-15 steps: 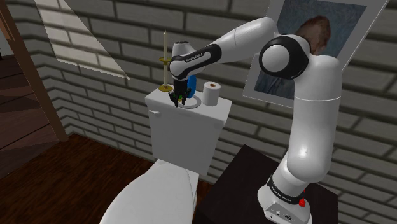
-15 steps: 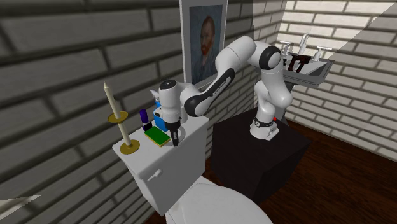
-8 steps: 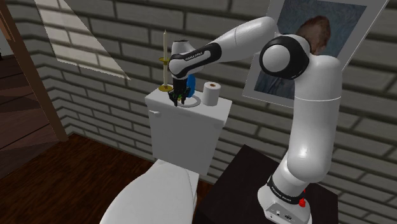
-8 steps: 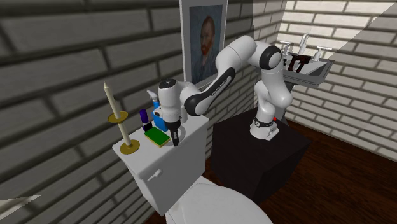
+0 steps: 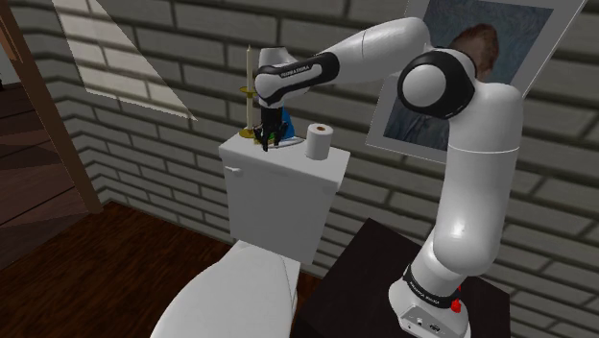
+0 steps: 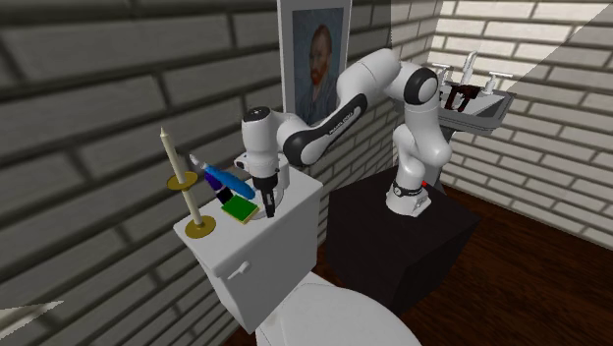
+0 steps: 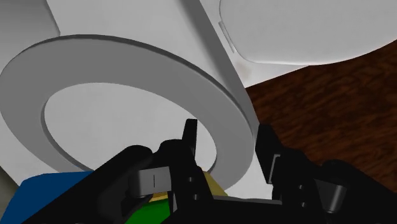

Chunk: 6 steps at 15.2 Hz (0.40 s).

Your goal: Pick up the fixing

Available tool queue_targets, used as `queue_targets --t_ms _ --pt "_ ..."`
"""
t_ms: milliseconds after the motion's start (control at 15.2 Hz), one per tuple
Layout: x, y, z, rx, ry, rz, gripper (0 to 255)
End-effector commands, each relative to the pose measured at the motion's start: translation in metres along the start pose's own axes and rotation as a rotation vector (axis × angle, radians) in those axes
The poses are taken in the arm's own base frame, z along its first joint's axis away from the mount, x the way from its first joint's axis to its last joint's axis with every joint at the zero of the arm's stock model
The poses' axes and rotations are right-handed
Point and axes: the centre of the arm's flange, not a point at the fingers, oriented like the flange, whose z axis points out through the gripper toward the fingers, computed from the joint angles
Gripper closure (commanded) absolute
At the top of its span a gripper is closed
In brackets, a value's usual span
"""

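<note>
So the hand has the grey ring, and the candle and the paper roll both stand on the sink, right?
Not quite. The candle and the paper roll stand on the toilet tank, as the shoulder view shows. The rest holds: the hand has the grey ring, seen in the wrist view.

— Arm (image 5: 477, 192) finish?
— Glossy white rounded links, black joints (image 5: 437, 84).
— Markings?
— Black forearm band (image 5: 298, 70) with white lettering; matching base band (image 5: 423, 286).
— Other fittings?
— Red button (image 5: 455, 308) at foot. Gripper (image 7: 228, 135) all black, blocky.
</note>
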Motion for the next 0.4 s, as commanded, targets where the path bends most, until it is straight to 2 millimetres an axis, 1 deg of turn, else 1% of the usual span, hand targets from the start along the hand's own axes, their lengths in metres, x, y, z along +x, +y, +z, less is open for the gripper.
queue_targets --t_ms 0,198,330 --pt "0.000 0.001 -0.011 0.000 0.000 0.000 255" --pt "0.000 0.001 -0.027 0.000 0.000 0.000 255" --pt "0.000 0.001 -0.028 0.000 0.000 0.000 255"
